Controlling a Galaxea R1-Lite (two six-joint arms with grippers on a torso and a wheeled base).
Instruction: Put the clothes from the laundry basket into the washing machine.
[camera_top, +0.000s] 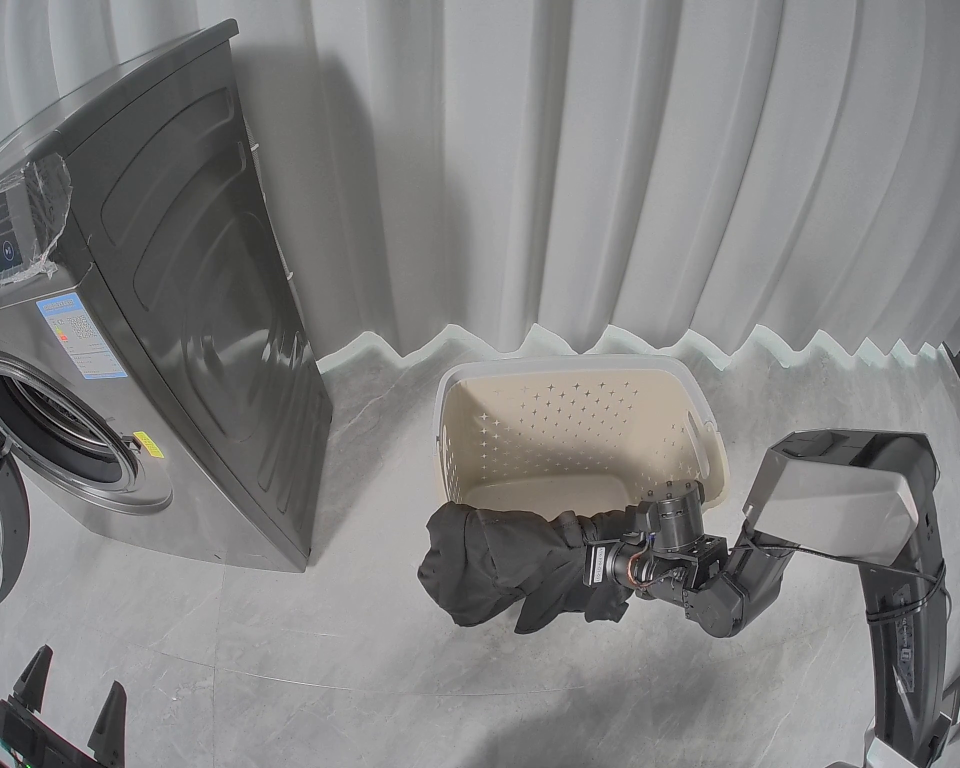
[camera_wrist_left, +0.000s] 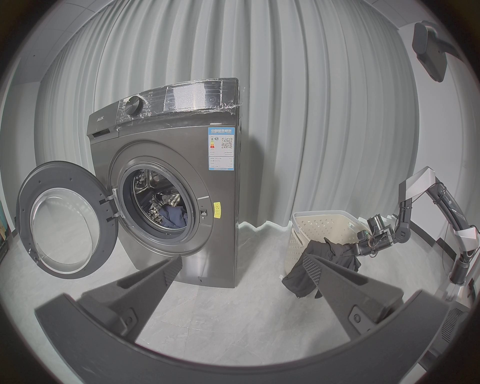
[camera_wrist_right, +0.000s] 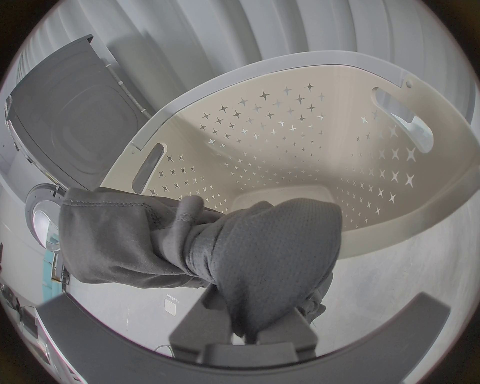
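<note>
Hanging by the near rim of the laundry basket (camera_top: 570, 362) at seven o'clock, a dark garment (camera_top: 495, 570) is pinched between the fingers of the right gripper (camera_top: 603, 565). The left gripper (camera_top: 78, 675) is held low at eight o'clock of the head view, fingers spread apart. The washing machine (camera_top: 200, 300) is placed at ten o'clock from the basket, its door (camera_wrist_left: 65, 220) open, clothes (camera_wrist_left: 172, 216) lying in its drum.

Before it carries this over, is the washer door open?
Open: the washing machine door is swung wide, its drum exposed, clothes inside.
</note>
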